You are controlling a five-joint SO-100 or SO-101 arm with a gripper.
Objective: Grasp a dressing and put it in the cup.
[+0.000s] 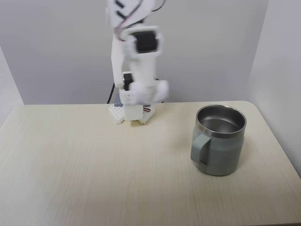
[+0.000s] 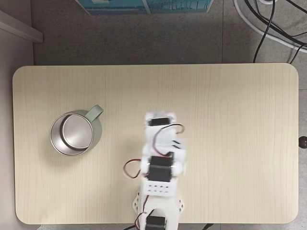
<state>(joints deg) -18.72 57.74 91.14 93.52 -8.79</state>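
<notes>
The claw (image 1: 157, 90) hangs folded close against the white arm (image 1: 136, 61), raised off the bench (image 1: 94, 160) just in front of the arm's base (image 1: 131, 114). Motion blur smears its whole lower end in a fixed view, so whether its fingers are apart, together or clamped on something cannot be told. A soft white blob sits at that blurred tip, but it cannot be made out as the dressing rather than white arm plastic.

From above, in a fixed view, the claw (image 2: 160, 125) is hidden beneath the arm's own black motors (image 2: 162, 168) and looping red wires (image 2: 130, 167), and the same blur covers it. The arm's base (image 2: 158, 211) is cut off by the bottom edge there.

Well apart from the claw stands the cup (image 1: 219, 139), upright on the bench, to the claw's right in the front-facing fixed view and to its left from above (image 2: 73, 133). Its handle (image 1: 201, 148) faces the front camera. The shiny steel inside shows only part of its floor in both fixed views, and nothing white can be seen in it.

Beyond the bench's far edge, black and white cables (image 2: 268, 24) run across the grey floor (image 2: 120, 33), partly cropped by the frame.
</notes>
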